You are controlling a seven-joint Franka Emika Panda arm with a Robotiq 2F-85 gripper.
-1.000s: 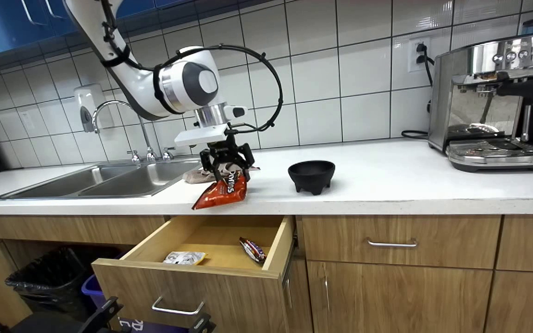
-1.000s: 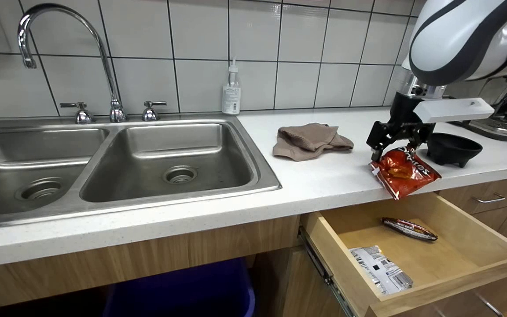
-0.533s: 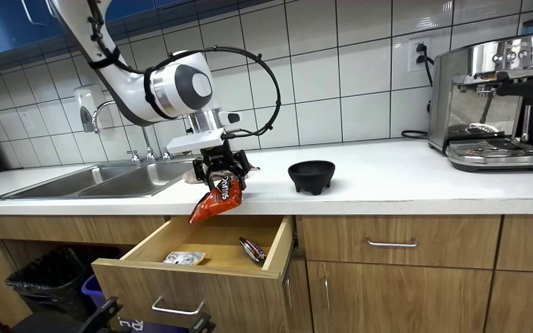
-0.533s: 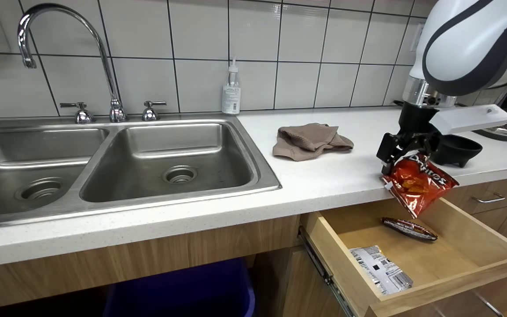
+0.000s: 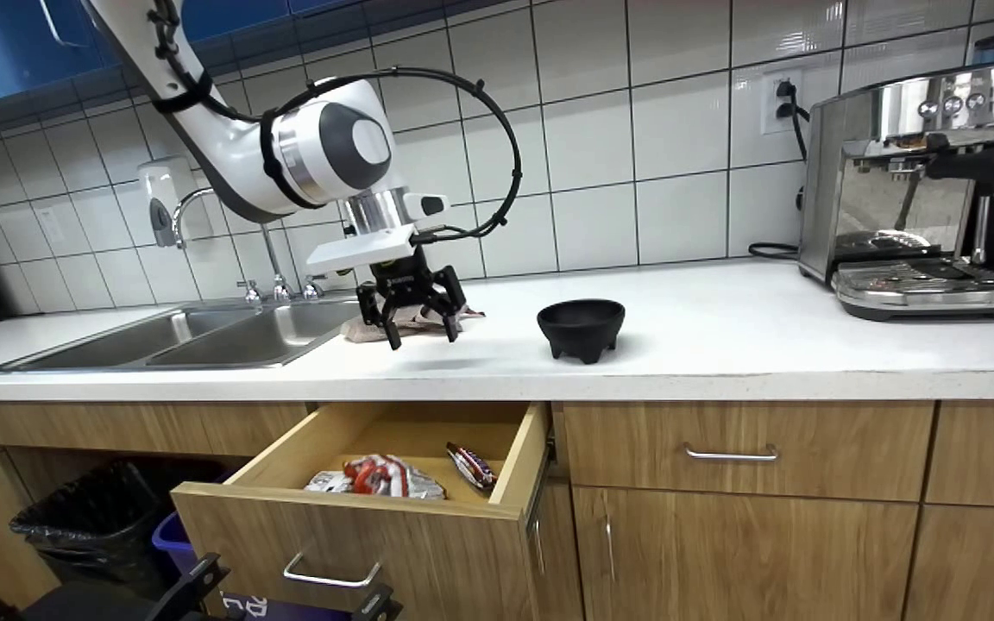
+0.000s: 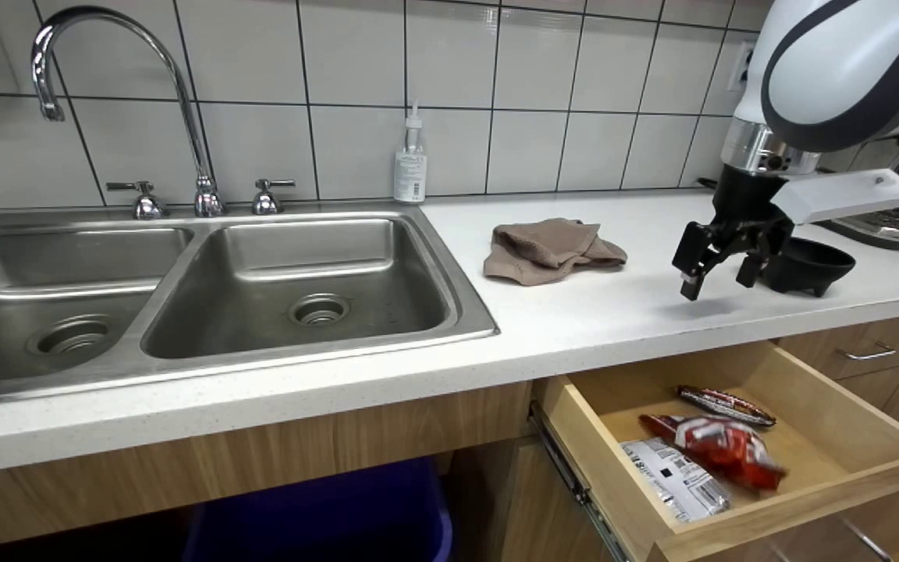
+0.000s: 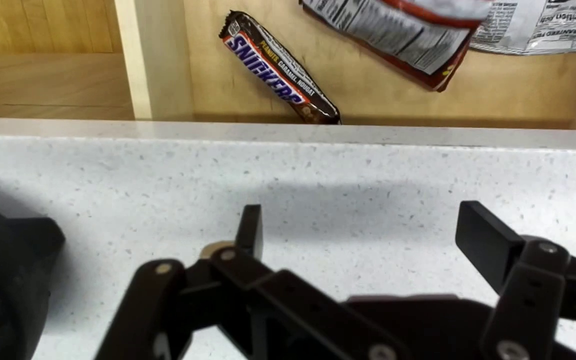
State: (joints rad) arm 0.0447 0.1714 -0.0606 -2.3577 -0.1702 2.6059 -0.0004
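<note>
My gripper (image 5: 423, 339) is open and empty above the white countertop, close to its front edge. In an exterior view its fingers (image 6: 719, 287) are apart, and the wrist view shows bare counter between the fingertips (image 7: 360, 227). A red chip bag (image 6: 723, 449) lies in the open wooden drawer (image 5: 350, 502), below and in front of the gripper. It also shows in the wrist view (image 7: 403, 35), partly cut off. Beside it in the drawer lie a silver packet (image 6: 676, 478) and a Snickers bar (image 7: 278, 70). The bag partly overlaps the silver packet.
A black footed bowl (image 5: 581, 329) stands on the counter near the gripper. A brown cloth (image 6: 551, 250) lies behind it, beside the steel sink (image 6: 465, 312) and a soap bottle (image 6: 410, 168). A coffee machine (image 5: 920, 198) stands further along. A lined bin (image 5: 109, 526) is under the counter.
The gripper no longer holds the red bag, which has dropped into the drawer. The arm first moved toward the drawer and has since risen slightly.
</note>
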